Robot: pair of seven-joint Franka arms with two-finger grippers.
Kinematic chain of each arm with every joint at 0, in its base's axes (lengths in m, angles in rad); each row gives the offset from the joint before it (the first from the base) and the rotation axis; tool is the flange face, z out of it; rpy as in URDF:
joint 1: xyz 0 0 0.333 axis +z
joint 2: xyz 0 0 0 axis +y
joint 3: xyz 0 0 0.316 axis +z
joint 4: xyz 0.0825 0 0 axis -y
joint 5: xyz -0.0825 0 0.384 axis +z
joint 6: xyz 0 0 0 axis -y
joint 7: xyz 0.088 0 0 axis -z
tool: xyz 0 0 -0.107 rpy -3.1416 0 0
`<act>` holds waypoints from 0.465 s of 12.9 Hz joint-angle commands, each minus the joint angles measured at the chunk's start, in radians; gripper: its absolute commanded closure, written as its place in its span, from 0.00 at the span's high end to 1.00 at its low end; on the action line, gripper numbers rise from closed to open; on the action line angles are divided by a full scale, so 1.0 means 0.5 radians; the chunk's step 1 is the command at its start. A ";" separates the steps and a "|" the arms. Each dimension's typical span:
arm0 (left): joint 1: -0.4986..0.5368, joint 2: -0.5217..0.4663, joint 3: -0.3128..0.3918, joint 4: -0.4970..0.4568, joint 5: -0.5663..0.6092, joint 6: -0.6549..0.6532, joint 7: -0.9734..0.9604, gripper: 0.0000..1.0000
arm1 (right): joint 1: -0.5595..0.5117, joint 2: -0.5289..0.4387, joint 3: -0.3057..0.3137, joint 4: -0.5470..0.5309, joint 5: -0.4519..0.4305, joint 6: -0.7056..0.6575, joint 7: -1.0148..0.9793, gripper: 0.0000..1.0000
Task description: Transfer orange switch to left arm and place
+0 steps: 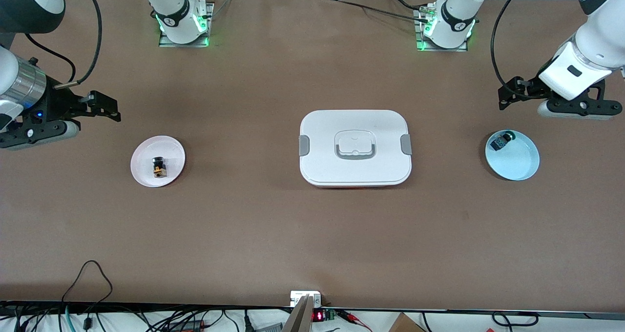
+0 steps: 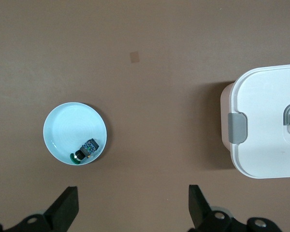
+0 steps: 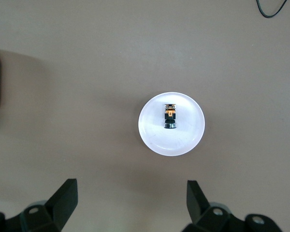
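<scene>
— Any writing I can read from here?
— None. A small display [image 1: 318,316] at the tabletop [image 1: 273,224] edge glows red, but I can't make out its digits.

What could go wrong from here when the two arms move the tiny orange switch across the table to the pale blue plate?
1. The big white lidded box sits midway between the plates; a low carry could clip it.
2. The tiny orange switch lies on its side on the white round plate; the open right gripper may pinch poorly.
3. The pale blue plate already holds a blue-and-black component; the open left gripper could bump it.
</scene>
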State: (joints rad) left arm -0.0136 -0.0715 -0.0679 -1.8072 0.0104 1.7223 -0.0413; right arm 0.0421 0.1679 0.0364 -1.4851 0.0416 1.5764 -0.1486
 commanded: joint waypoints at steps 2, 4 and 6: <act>-0.007 -0.026 -0.005 0.016 0.016 -0.036 -0.034 1.00 | 0.002 0.008 0.001 0.022 -0.019 0.010 -0.003 1.00; -0.007 -0.026 -0.008 0.019 0.016 -0.036 -0.034 1.00 | -0.001 0.008 0.001 0.022 -0.016 0.010 -0.007 1.00; -0.007 -0.026 -0.008 0.019 0.016 -0.036 -0.034 1.00 | -0.004 0.008 0.001 0.022 -0.010 0.013 -0.010 1.00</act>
State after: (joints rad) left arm -0.0136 -0.0724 -0.0693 -1.8065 0.0104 1.7223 -0.0456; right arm 0.0421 0.1680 0.0364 -1.4851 0.0416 1.5819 -0.1488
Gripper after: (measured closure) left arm 0.000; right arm 0.000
